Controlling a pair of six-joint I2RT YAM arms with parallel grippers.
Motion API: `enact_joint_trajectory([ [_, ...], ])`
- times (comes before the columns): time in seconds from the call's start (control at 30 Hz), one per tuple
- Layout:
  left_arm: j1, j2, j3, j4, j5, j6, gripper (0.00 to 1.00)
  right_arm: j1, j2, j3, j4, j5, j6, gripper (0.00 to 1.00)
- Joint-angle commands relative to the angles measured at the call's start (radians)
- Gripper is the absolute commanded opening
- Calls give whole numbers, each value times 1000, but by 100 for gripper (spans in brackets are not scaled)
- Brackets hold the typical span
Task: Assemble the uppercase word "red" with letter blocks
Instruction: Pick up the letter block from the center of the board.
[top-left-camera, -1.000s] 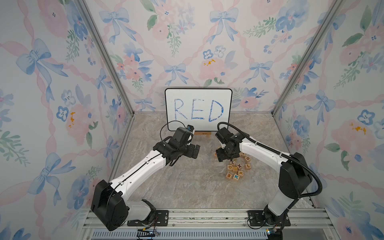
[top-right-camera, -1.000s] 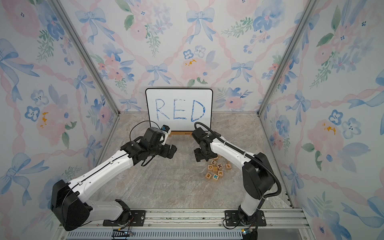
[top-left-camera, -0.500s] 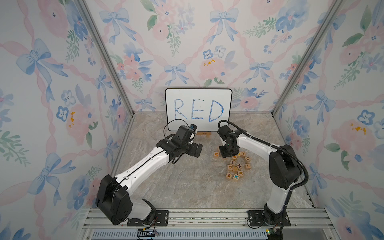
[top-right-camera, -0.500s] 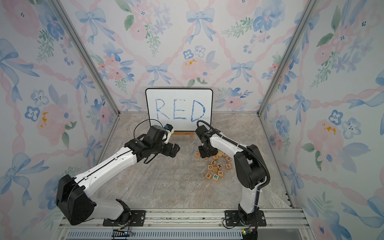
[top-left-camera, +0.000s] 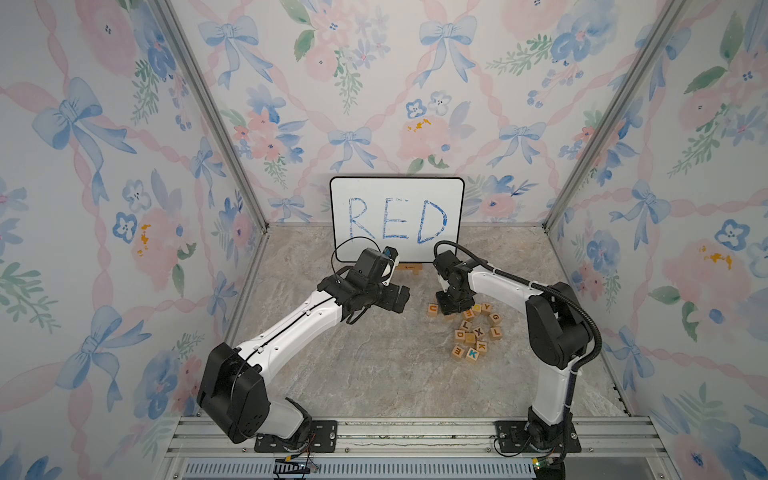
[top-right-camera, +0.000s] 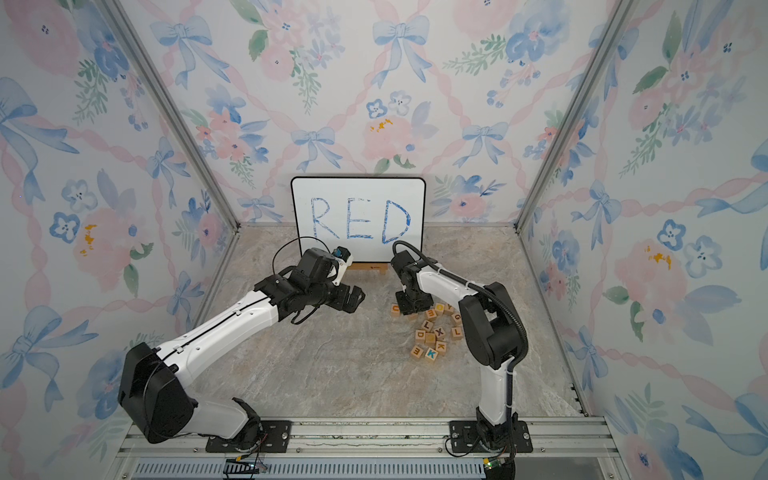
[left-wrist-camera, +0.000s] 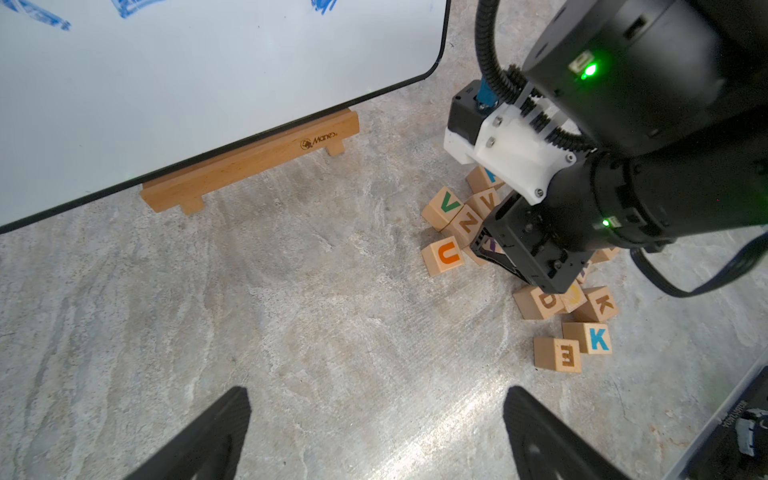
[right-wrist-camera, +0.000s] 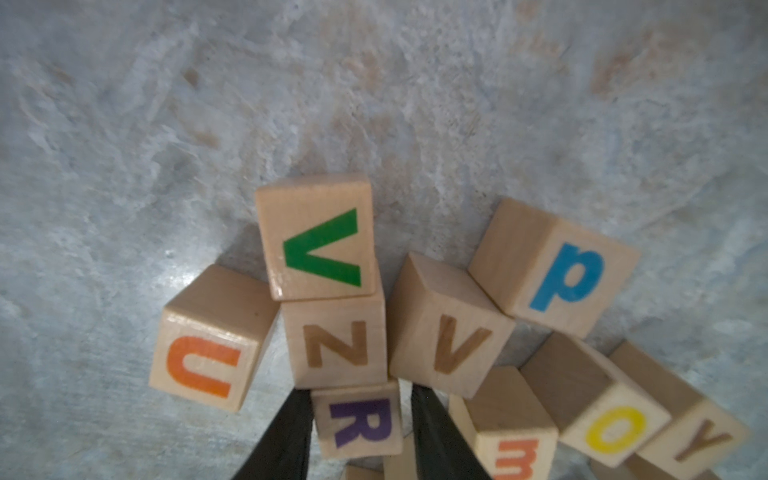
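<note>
The first letter is being picked. The right gripper (right-wrist-camera: 359, 390) is down in the pile, its black fingers (right-wrist-camera: 286, 436) bracketing the small light-wood cube with the dark purple R (right-wrist-camera: 359, 419), which sits on the table right between the fingertips. One finger lies against the cube's side and a sliver of gap shows at the other, so I cannot tell whether the squeeze is firm. The R faces upward; a cube has no real long axis. The letter's head points out past the fingertips, toward the wooden cube with the brown Z (right-wrist-camera: 336, 345) touching it there, so the jaws close across the letter's width. A cube with a brown V (right-wrist-camera: 449, 340) crowds one finger, and a cube with an orange U (right-wrist-camera: 208, 361) lies just outside the other. As I judge it, the next move calls for finishing the squeeze, then a straight lift that drags no neighbours. A carry would follow to the bare grey marble tabletop (top-left-camera: 353, 365) before the white board with blue RED (top-left-camera: 397, 220). The left gripper (left-wrist-camera: 374, 415) hangs over bare table beside the pile, jaws wide apart and empty. Cubes showing D (top-left-camera: 460, 333) and E (top-left-camera: 458, 352) lie at the pile's end farthest from the right gripper.
</note>
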Motion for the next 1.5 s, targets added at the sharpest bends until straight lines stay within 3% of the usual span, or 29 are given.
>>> enact_joint_trajectory([
  [0.0,-4,8,18,12,19,-19,98,-15,23,21,10,-3,-16,41],
  [0.23,-4,11,23,17,31,-31,98,-20,47,22,20,-1,-30,40],
  [0.53,-3,5,28,26,49,-37,98,-20,13,15,6,8,-34,21],
  [1.03,2,-103,-63,44,22,-86,98,26,-76,59,-117,25,-72,20],
  [1.47,17,-248,-187,43,55,-145,98,147,-15,299,-250,39,-115,20],
])
